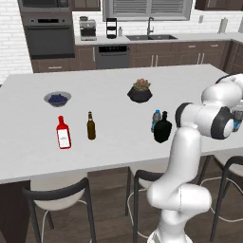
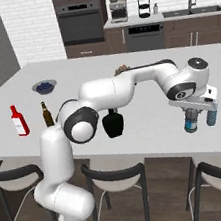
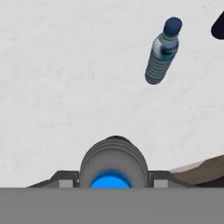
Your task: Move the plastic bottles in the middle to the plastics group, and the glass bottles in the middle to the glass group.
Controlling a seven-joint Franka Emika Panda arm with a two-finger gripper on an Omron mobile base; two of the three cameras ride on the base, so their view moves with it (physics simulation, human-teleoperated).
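At the right end of the counter (image 2: 135, 124), the claw (image 2: 193, 117) pointed straight down and was clenched on a plastic bottle (image 2: 190, 121), jaws on either side of its upper body, just under the cap. Bottle hung upright, long axis vertical, in line with the claw; hand view looked down on its blue cap (image 3: 110, 180) between the fingers. Whether its base was touching the counter or just above it, I couldn't tell.

Just beside it, on the far side from the arm, stood the plastics group bottle (image 2: 212, 117), also upright. So the relation that mattered: target sat right next to the held bottle, near but apart. I judged the remaining move to be a straight set-down and release, with little sideways travel.

Further out toward the middle: the black glass bottle (image 1: 163, 128) and the second plastic bottle (image 1: 156, 119) just behind it, both upright. Far left, well apart: glass group, red bottle (image 1: 63, 134) and brown bottle (image 1: 91, 126).
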